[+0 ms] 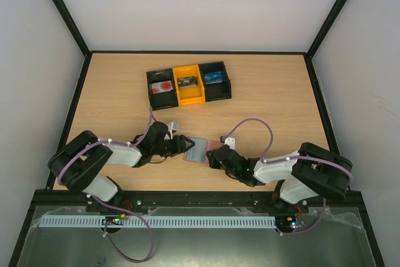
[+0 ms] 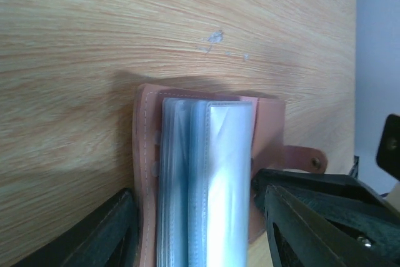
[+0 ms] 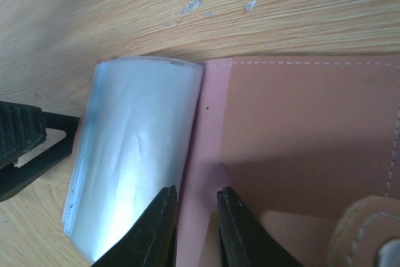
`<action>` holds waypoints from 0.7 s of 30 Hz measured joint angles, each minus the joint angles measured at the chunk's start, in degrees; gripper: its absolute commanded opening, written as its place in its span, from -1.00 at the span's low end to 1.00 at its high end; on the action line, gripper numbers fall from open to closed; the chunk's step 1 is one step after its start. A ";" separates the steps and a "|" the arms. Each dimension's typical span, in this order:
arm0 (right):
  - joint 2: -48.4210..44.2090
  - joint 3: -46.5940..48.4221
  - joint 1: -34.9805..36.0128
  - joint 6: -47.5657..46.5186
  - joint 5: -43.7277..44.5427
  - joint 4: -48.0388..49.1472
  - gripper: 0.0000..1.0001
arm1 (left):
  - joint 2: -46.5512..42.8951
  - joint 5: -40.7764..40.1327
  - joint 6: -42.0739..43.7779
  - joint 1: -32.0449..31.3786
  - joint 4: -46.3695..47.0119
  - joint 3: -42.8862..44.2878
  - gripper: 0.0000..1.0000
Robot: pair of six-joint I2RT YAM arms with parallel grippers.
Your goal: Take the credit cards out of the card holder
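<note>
The card holder (image 1: pixel 199 150) lies open on the table between my two grippers, pinkish-brown outside with blue-grey clear sleeves. In the left wrist view the card holder (image 2: pixel 200 186) sits across my left gripper (image 2: pixel 197 229), whose fingers (image 2: pixel 106 236) are open at its two sides. In the right wrist view my right gripper (image 3: pixel 197 223) is nearly closed on a pink strip of the cover (image 3: pixel 206 154) beside the sleeves (image 3: pixel 134 154). A pale credit card with a red round mark (image 1: pixel 162 87) lies in the tray's left compartment. The plain red card is out of view. I see no card in the sleeves.
A black-and-yellow three-compartment tray (image 1: pixel 189 99) stands at the back of the table; its yellow middle holds a dark card (image 1: pixel 187 82) and its right compartment a blue one (image 1: pixel 214 78). The holder's snap tab (image 2: pixel 306 159) sticks out to the side. Black frame rails edge the table.
</note>
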 measured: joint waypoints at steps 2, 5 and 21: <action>0.28 0.00 0.00 0.00 0.00 0.48 -0.62 | -0.26 0.46 -1.68 0.04 0.76 -0.13 0.12; 0.68 0.00 0.00 0.00 0.04 1.09 -0.62 | -1.29 0.96 -2.54 -0.20 0.94 -0.13 0.10; 1.57 0.00 0.00 0.15 0.11 2.62 -0.62 | -1.36 4.00 -4.37 -2.14 4.22 -0.55 -0.43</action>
